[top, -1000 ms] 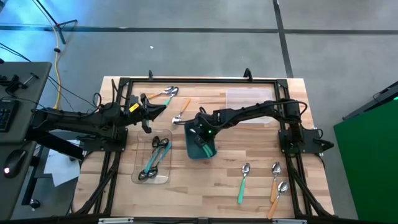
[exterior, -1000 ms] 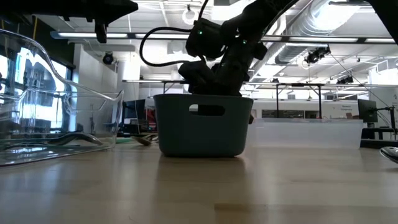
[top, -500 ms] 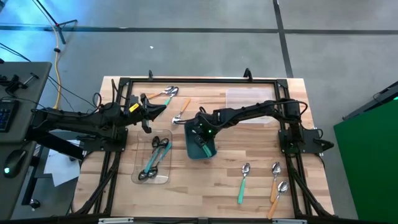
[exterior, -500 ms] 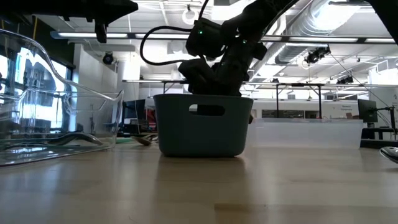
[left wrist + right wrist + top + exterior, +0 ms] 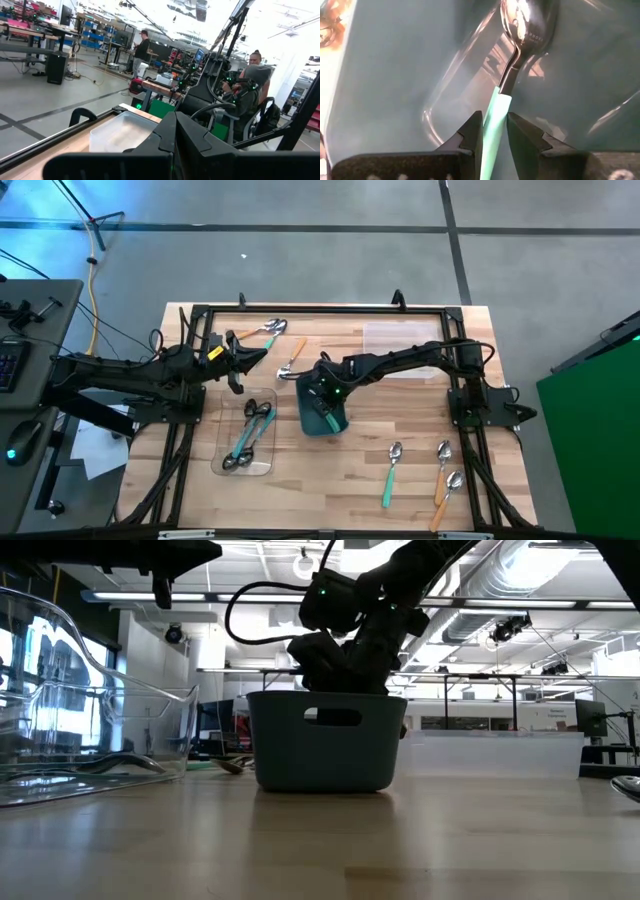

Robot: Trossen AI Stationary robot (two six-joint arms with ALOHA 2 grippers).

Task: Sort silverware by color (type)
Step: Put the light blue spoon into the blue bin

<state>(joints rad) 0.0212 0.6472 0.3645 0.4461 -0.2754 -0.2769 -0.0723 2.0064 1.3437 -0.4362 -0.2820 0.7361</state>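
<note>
From above, the right gripper (image 5: 328,406) reaches down into the teal bin (image 5: 312,423) at the middle of the wooden table (image 5: 400,480), pinching a teal-handled spoon (image 5: 331,418) that lies inside the bin. The left gripper (image 5: 252,360) hangs over the far left part of the table, its fingers pressed together with nothing between them. Just left of the bin, a clear tray (image 5: 228,442) holds several spoons (image 5: 252,435), dark and teal. At the far edge lie two spoons (image 5: 270,330) and an orange-handled spoon (image 5: 291,363) close to the bin. On the near right lie a teal spoon (image 5: 391,473) and two orange spoons (image 5: 444,473). A second clear tray (image 5: 398,338) sits at the far right.

At table height, the bin (image 5: 325,741) stands in the middle with the right arm's wrist dipping into it from above; the clear tray (image 5: 60,720) rises at the left.

From the left wrist, the shut fingers (image 5: 175,145) point past a clear tray (image 5: 122,131) into the room, where people stand and sit.

From the right wrist, the fingers (image 5: 472,132) clamp the teal handle of the spoon (image 5: 520,45), whose shiny bowl rests against the bin's inner wall (image 5: 395,75).
</note>
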